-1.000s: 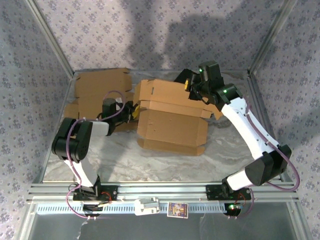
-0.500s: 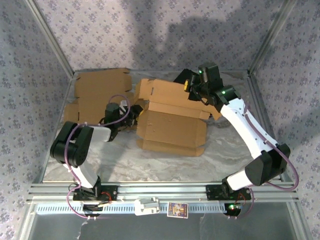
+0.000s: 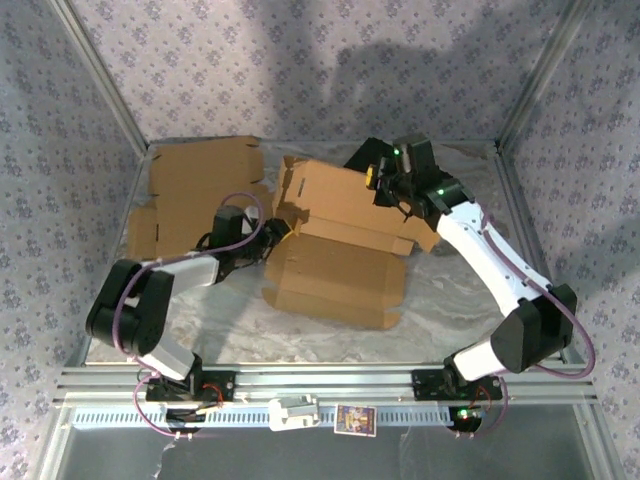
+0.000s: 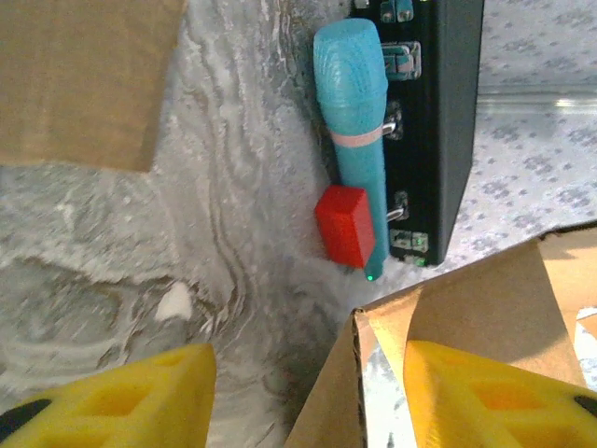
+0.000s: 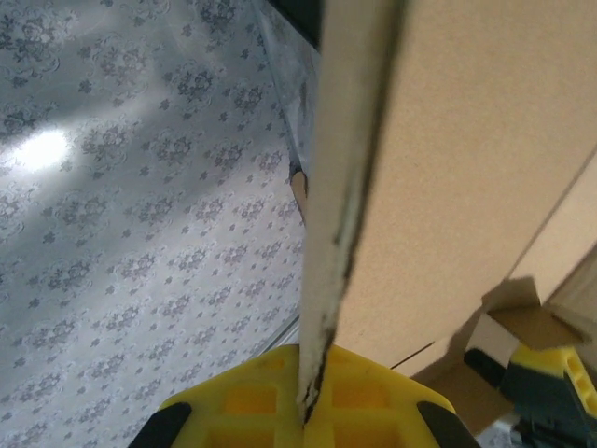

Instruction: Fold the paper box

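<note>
While right tool [image 5: 308, 397] clamps the paper box [image 5: 466, 140], the left tool [image 4: 303, 397] gapes.

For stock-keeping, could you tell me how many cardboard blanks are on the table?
2: a flat blank at far left, a partly folded blank at centre; others may hide beneath.

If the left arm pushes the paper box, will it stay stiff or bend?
Probably it bends at its creases: the paper box is thin sheet with loose flaps. It looks light, so it likely slides on the smooth table. It may pivot, since the right gripper pinches one panel edge.
</note>
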`<state>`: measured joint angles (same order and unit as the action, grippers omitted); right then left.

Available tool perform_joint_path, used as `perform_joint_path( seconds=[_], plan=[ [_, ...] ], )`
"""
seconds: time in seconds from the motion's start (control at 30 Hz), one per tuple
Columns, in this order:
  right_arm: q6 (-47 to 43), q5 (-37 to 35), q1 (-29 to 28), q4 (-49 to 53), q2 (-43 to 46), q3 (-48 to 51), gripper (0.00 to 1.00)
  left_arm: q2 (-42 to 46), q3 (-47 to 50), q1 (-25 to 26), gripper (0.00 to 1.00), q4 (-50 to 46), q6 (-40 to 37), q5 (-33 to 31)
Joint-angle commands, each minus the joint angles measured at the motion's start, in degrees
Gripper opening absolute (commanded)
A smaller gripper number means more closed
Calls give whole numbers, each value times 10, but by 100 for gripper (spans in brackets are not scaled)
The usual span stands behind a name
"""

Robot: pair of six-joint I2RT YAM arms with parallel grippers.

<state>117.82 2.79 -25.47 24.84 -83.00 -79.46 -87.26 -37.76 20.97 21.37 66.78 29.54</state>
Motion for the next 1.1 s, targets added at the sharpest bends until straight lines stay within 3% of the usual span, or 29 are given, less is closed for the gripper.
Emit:
perform_joint_path(
  seconds=[0.0,0.17,0.5,0.73,0.83,0.93,1.07],
  plan=[
    [-25,-17,-16,-31,27,36,0,68,-2,1,60,-128,-74,-26],
    [-26,-59,-33,-66,43,74,0,118,24,2,62,-255,-119,-43],
    [-25,-89,-55,-92,42,97,0,167,19,-1,65,-314,-147,-61],
    [-71,-97,-55,-128,63,148,0,261,9,-1,64,-377,-142,-74],
    [-89,-88,-55,-117,80,168,0,303,-13,-13,59,-422,-157,-85],
    [-103,-93,-62,-111,105,195,0,306,-34,-51,44,-451,-178,-83],
    [-99,-102,-76,-109,128,231,0,268,-58,-85,40,-441,-208,-72]
  ],
)
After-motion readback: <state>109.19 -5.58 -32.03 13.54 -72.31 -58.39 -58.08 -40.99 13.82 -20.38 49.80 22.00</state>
